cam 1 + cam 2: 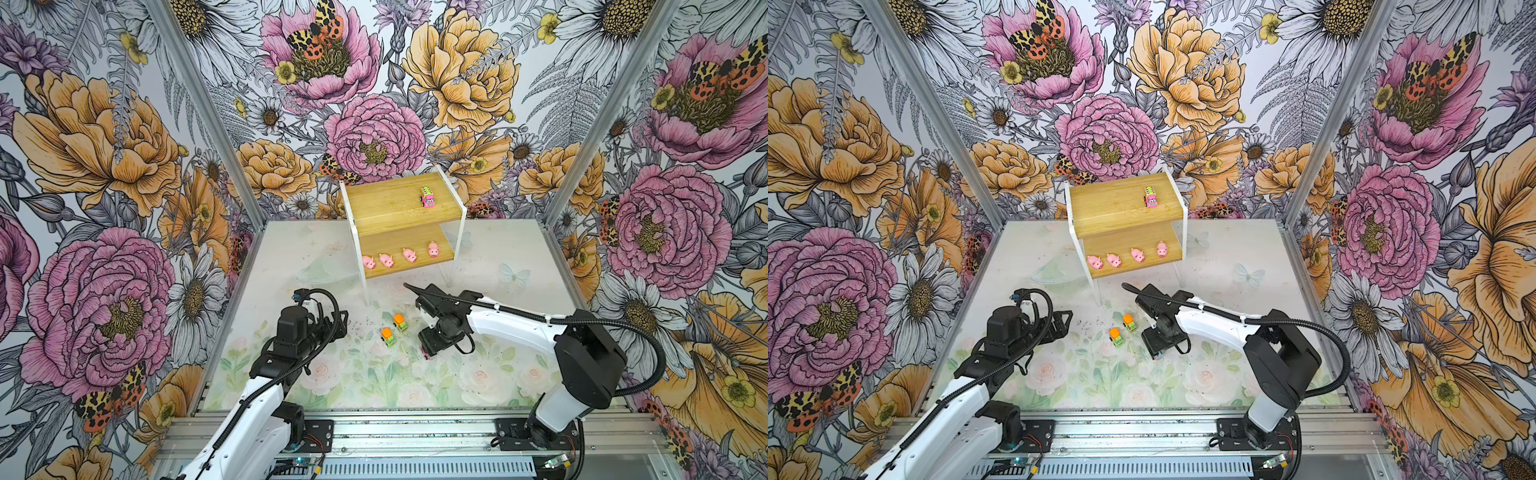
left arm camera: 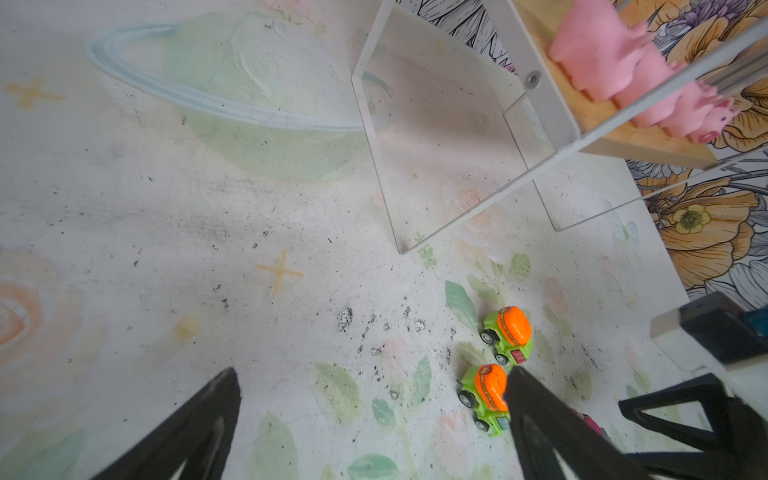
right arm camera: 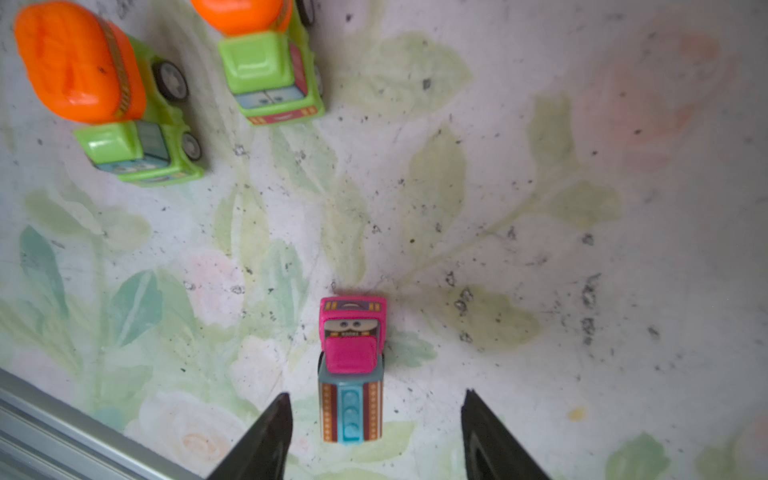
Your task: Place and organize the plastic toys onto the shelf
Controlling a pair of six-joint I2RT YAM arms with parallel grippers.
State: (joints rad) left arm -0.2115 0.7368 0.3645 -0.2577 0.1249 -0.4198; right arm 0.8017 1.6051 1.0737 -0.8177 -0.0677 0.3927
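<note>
The right gripper stands spread, jaws either side of a striped car on the table and clear of it. In both top views the gripper's body hides all but a pink sliver of that car. The left gripper is spread and empty. Between the grippers, at 10 o'clock from the right one, the far truck and near truck stand on the table. At 12 o'clock the shelf holds a second striped car on its upper board, toward 3 o'clock, and four pigs in a row on the lower board. The left wrist view cuts the shelf off and blurs the pigs; only the top views show the upper board.
</note>
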